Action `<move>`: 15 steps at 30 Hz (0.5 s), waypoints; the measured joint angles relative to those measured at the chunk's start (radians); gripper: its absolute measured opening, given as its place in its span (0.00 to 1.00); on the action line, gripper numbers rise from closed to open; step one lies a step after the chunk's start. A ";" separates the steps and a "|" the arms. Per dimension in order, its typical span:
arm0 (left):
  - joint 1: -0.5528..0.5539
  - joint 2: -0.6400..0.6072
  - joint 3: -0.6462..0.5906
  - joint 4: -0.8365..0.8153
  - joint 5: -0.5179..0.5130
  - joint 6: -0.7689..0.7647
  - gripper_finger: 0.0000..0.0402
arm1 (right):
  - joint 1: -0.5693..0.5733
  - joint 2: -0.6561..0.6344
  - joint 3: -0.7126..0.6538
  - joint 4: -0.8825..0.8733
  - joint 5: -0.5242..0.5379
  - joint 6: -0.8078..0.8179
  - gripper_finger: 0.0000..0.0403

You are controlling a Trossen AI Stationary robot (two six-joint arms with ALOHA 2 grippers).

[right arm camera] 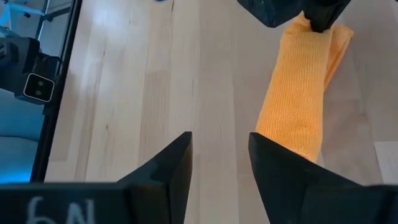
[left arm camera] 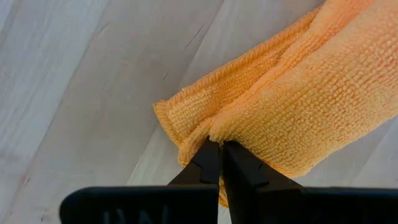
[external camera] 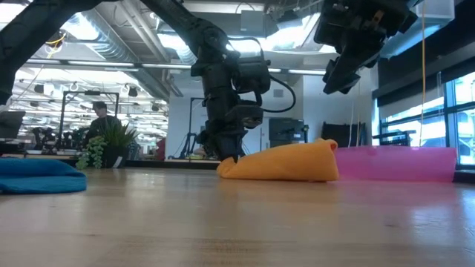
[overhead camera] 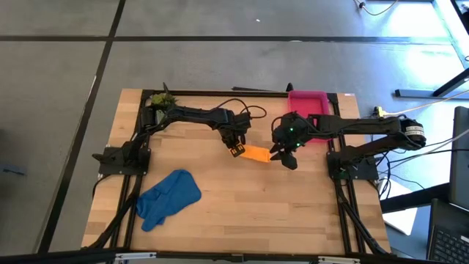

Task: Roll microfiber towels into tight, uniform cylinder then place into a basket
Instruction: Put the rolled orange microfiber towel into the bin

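Left gripper [left arm camera: 219, 149] clamped on rolled orange towel [overhead camera: 256, 153] end, right gripper [right arm camera: 219, 155] parted above; next, carry to basket [overhead camera: 308, 99].

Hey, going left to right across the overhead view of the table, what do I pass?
Blue towel → left gripper, shut on the end of the orange towel → orange towel → right gripper, open, empty, by the towel's other end → pink basket at the far edge.
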 joint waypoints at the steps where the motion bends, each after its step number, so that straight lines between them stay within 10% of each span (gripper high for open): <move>1: 0.000 0.000 0.000 0.000 0.000 0.000 0.00 | 0.000 0.000 0.000 0.000 0.000 0.000 0.40; 15: 0.000 0.000 0.000 0.001 0.000 0.000 0.00 | 0.000 0.023 0.000 0.158 0.003 0.022 0.40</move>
